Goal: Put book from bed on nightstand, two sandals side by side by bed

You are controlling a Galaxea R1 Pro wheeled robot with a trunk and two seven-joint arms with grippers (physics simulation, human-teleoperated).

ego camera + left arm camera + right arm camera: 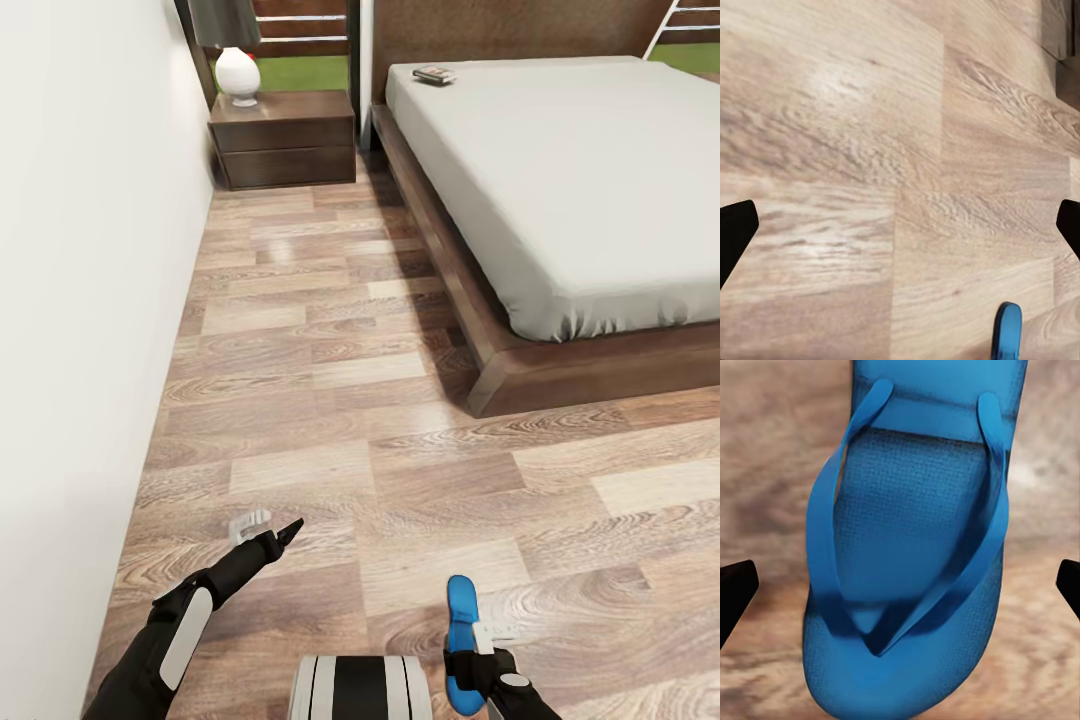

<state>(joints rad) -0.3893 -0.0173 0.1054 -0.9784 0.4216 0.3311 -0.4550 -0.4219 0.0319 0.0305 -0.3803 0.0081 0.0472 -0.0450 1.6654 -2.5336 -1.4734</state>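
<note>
One blue sandal lies on the wood floor close in front of my base, toe end pointing towards it. My right gripper hangs right over it, open. In the right wrist view the sandal spreads between the two wide-apart dark fingertips, straps up. My left gripper is open above bare floor to the left, and the sandal's heel shows in its wrist view. The book rests on the bed near the headboard. The nightstand stands left of the bed's head.
A white wall runs close along my left. A lamp with a white base sits on the nightstand. A strip of wood floor lies between wall and bed frame. Windows show behind the nightstand.
</note>
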